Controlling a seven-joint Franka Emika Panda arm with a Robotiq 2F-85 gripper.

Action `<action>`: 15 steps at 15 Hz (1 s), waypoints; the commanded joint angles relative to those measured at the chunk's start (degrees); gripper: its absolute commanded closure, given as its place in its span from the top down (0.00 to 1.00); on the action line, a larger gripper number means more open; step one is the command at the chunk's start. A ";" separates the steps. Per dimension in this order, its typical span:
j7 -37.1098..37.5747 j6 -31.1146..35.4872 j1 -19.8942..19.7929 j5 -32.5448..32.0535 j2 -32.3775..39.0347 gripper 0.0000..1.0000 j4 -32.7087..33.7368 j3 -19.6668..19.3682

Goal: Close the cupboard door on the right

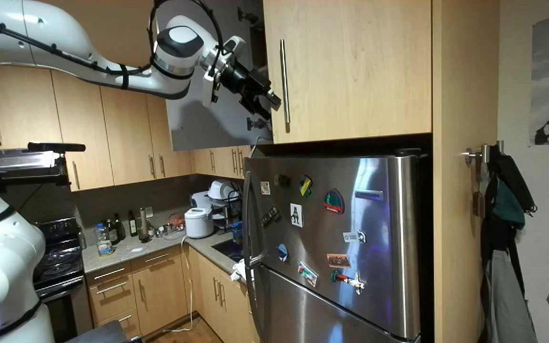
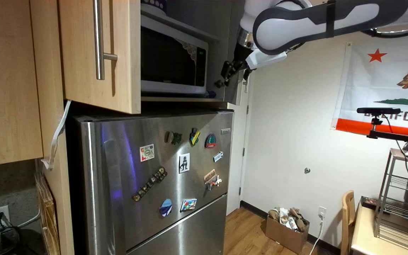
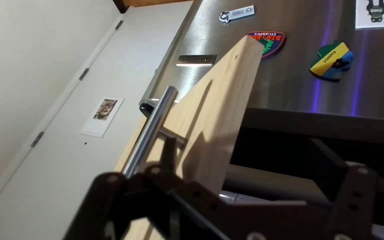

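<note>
The right cupboard door (image 1: 360, 71) is light wood with a long steel handle (image 1: 284, 81) and stands swung open above the fridge. In an exterior view its grey inner side (image 2: 233, 94) shows beside the arm. In the wrist view, which is upside down, its edge (image 3: 227, 116) and handle (image 3: 152, 130) show. My gripper (image 3: 242, 146) is open. One finger is on the outer side near the handle, the other on the inner side. I cannot tell whether either finger touches the door. The gripper is also in both exterior views (image 1: 269, 107) (image 2: 237, 72).
The left cupboard door (image 1: 208, 119) is also open; its outer face (image 2: 122, 88) shows in an exterior view. A microwave (image 2: 170, 56) sits inside the cupboard. The steel fridge (image 1: 298, 247) with magnets stands below. A white room door (image 3: 128, 73) is beside the fridge.
</note>
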 commanded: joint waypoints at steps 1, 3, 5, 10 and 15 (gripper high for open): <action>0.22 -2.55 0.80 -1.09 1.97 0.93 2.60 -0.30; 0.20 -2.89 0.92 -1.25 2.36 0.98 2.85 -0.33; 0.30 -2.98 1.05 -1.62 2.69 0.86 3.04 -0.25; 0.35 -3.58 1.52 -2.19 3.32 0.63 3.79 -0.30; 0.29 -3.92 1.93 -2.44 3.87 0.73 4.26 -0.41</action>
